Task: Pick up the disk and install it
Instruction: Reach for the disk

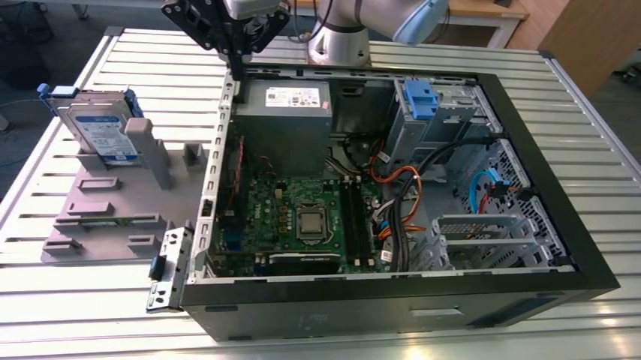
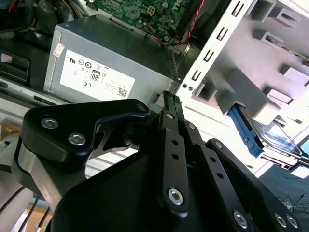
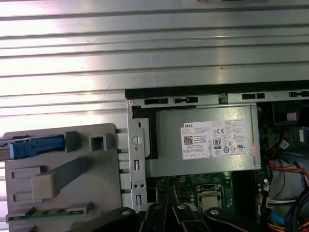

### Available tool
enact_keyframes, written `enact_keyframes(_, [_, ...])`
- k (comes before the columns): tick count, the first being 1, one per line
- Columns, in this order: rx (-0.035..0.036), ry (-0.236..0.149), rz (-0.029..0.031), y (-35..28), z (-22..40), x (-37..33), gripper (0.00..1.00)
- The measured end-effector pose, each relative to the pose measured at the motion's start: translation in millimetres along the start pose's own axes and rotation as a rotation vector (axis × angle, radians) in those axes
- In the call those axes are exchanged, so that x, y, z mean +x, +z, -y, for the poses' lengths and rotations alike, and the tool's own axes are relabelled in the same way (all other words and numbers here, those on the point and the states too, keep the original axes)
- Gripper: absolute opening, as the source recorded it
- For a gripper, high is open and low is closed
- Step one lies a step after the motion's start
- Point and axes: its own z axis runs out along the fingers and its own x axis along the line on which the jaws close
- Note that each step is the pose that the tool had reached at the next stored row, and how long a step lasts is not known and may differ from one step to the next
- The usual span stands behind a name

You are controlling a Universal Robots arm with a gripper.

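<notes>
1. we find the disk (image 1: pixel 100 131) standing on edge in the grey holder (image 1: pixel 100 225) on the table (image 1: pixel 561 82). it is at the exterior view's left, outside the case (image 1: pixel 401 294).
2. the gripper (image 1: pixel 236 54) hangs over the case corner nearest the power supply (image 1: pixel 290 124), well apart from the disk and touching nothing that we can see.
3. in both wrist views the fingers lie together with no gap that we can make out, and nothing is between them. we read the jaws as closed and empty.
4. the bay (image 1: pixel 451 124) with the blue latch (image 1: pixel 421 97) sits at the far side of the case, towards the exterior view's right. we see no disk in it.
5. status, as we judge it: pick-up is not yet done, since the disk rests in the holder with no contact from the gripper. installation is not yet done either. the whole task is outstanding.
</notes>
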Motion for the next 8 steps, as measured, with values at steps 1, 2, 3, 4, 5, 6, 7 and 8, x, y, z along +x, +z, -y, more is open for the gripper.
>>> enact_keyframes(1, [0.0,0.0,0.0,0.0,0.0,0.3,0.11])
enact_keyframes(2, [0.0,0.0,0.0,0.0,0.1,0.7,0.11])
enact_keyframes(3, [0.0,0.0,0.0,0.0,0.1,1.0,0.11])
enact_keyframes(4, [0.0,0.0,0.0,0.0,0.1,1.3,0.11])
enact_keyframes(5, [0.0,0.0,0.0,-0.1,0.1,1.6,0.11])
enact_keyframes(6, [0.0,0.0,0.0,0.0,0.2,1.9,0.11])
enact_keyframes(7, [0.0,0.0,0.0,-0.1,0.2,2.1,0.11])
enact_keyframes(8, [0.0,0.0,0.0,-0.1,0.2,2.3,0.11])
